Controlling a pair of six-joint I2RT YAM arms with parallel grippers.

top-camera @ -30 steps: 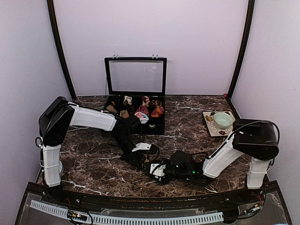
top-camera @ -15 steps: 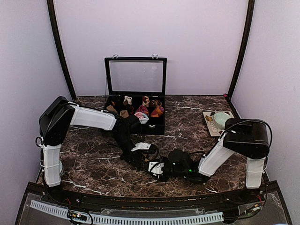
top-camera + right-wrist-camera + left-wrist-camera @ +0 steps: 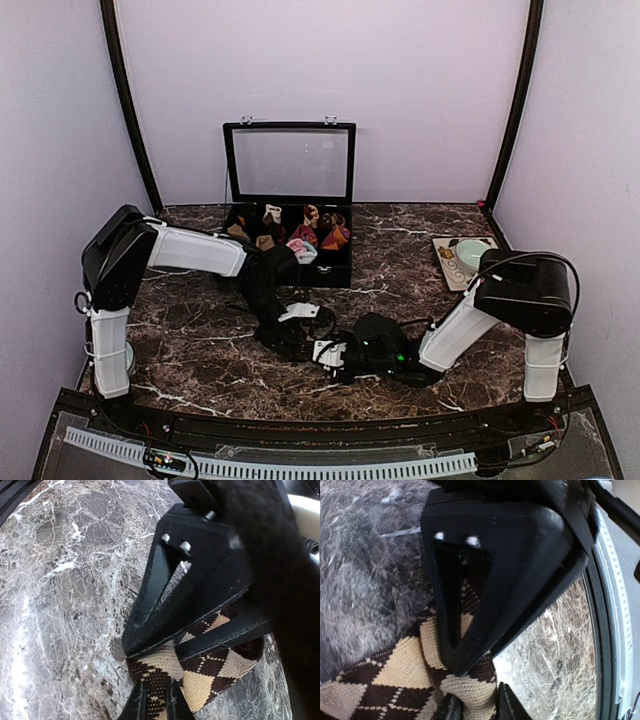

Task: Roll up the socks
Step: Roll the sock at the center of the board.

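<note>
Your left claw point(image 3: 476, 707) is pinched tight on the brown-and-beige sock point(image 3: 385, 675). Your right claw point(image 3: 154, 702) is almost closed and pinches the same sock. The sock lies on the dark surface point(image 3: 55, 605), between both claws.

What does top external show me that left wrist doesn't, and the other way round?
Only top external: the right pincer, the open box with sock rolls, and the bowl. Only left wrist: the brown-and-beige sock, its bunched fabric pinched in the left pincer; in top external the arms hide it. Both: the marble table and the left pincer.
</note>
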